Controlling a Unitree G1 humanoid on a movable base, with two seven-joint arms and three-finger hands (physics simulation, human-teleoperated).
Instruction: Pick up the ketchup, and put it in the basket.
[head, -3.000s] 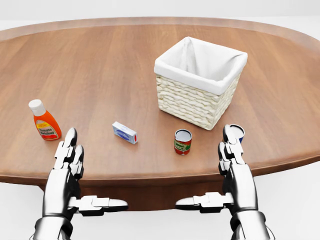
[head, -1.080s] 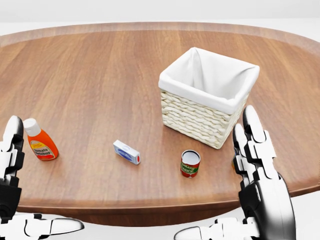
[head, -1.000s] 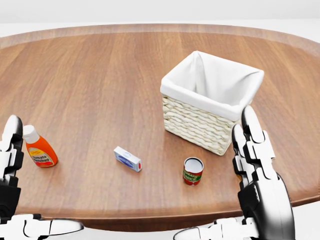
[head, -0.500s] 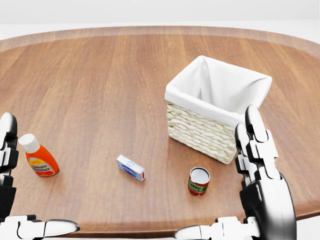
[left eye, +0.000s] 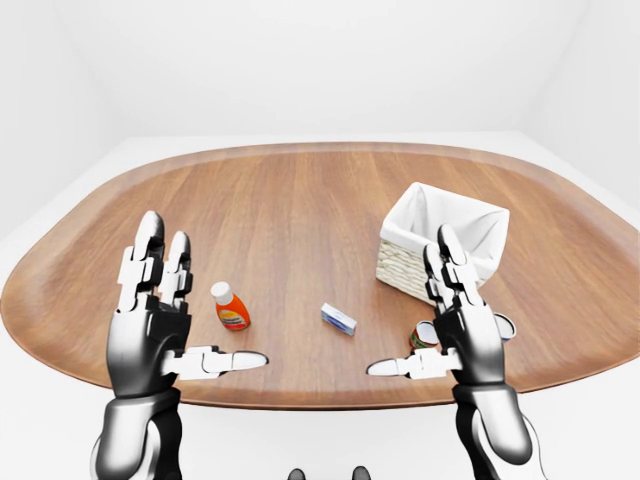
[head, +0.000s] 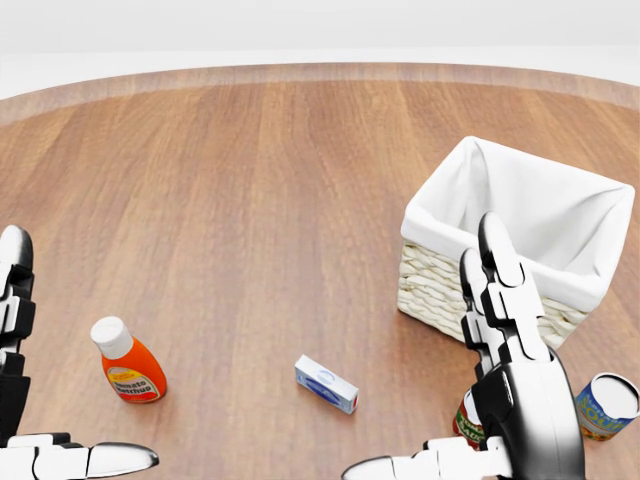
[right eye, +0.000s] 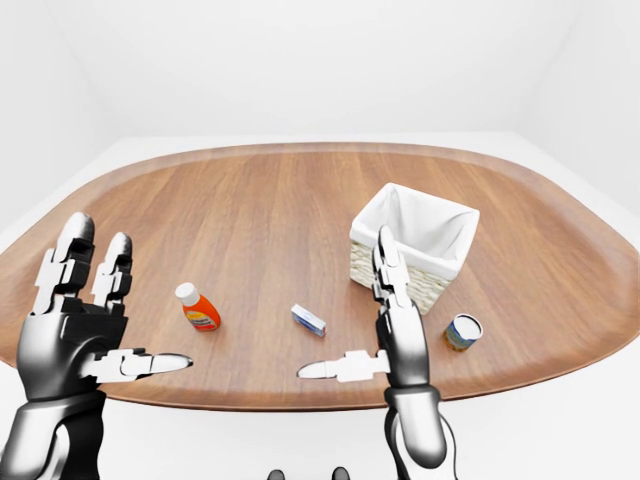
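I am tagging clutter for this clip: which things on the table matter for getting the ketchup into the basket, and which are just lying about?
Belong to the job:
ketchup bottle, standing upright on the table
basket, white-lined
left hand and right hand, both open, holding nothing

Just lying about:
small blue and white box
blue-labelled can
red and green can, partly hidden by the right hand

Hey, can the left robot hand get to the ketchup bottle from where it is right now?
Probably yes. The left robot hand is open just left of the ketchup bottle, with only bare table between them; the small box lies well to the right.
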